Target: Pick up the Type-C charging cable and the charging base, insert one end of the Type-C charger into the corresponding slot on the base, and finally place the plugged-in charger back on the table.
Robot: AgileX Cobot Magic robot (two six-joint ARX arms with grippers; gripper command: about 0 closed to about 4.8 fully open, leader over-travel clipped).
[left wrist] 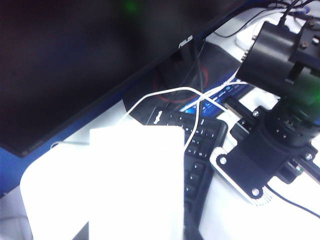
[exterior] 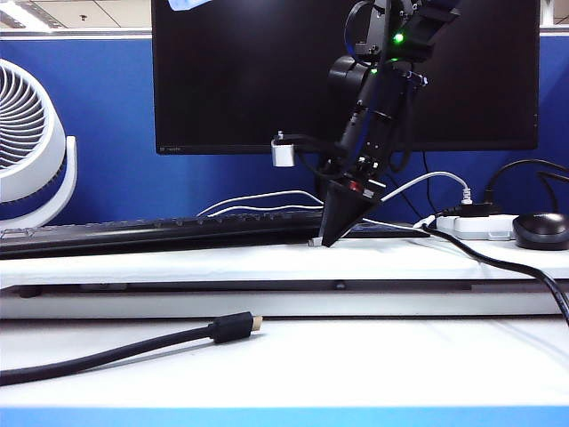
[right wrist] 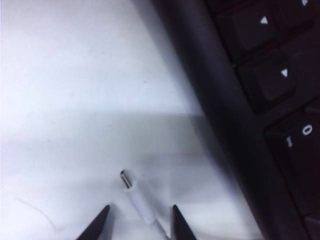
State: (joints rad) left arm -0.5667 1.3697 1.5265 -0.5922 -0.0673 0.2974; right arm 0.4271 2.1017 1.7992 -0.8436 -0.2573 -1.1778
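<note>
White Type-C charging cable (right wrist: 141,201) tip lies on shelf by keyboard (right wrist: 260,90), centre frame, between right pincer's (right wrist: 138,225) open jaws; descend straight, close behind connector. Left pincer (left wrist: 135,200) holds charging base (exterior: 283,153) aloft.
</note>
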